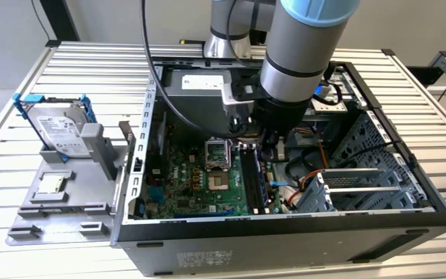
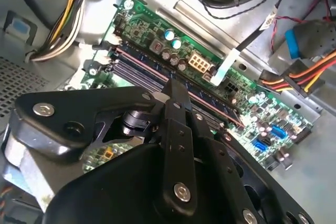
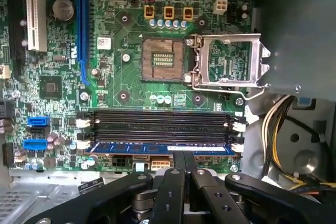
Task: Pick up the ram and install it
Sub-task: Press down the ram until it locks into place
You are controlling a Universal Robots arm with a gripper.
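Blue-green and thin, the ram (image 3: 160,149) lies seated along the last of the four long black memory slots (image 3: 157,127), the one nearest the motherboard's (image 3: 126,77) edge, and it runs nearly the whole length of that slot between the white latches (image 3: 239,127) at the ends. In the first wrist view my pincer (image 3: 184,162) hangs right above the stick, its two black fingers (image 3: 177,182) pressed together with their tips meeting just over the ram's edge; I cannot tell whether they touch it. Nothing is pinched between them.

In the second wrist view my pincer (image 2: 176,90) shows from behind, the fingers closed into a single narrow blade that points down at the row of slots (image 2: 142,74), with the white power connector (image 2: 199,65) on the board just beyond them.

In the exterior view my arm (image 1: 301,58) reaches down into the open computer case (image 1: 285,238), which lies on its side on the slatted metal table (image 1: 21,192). My pincer (image 1: 269,152) sits low inside the case, over the slots (image 1: 255,180) that run beside the open processor socket (image 1: 216,152). Orange and black cables (image 1: 316,168) coil between the slots and the drive cage (image 1: 362,186) toward the case's far side on the exterior view's right. Outside the case, near the table's edge on the exterior view's left, a silver hard drive (image 1: 56,131) stands tilted in its blue frame on a grey holder (image 1: 60,197).
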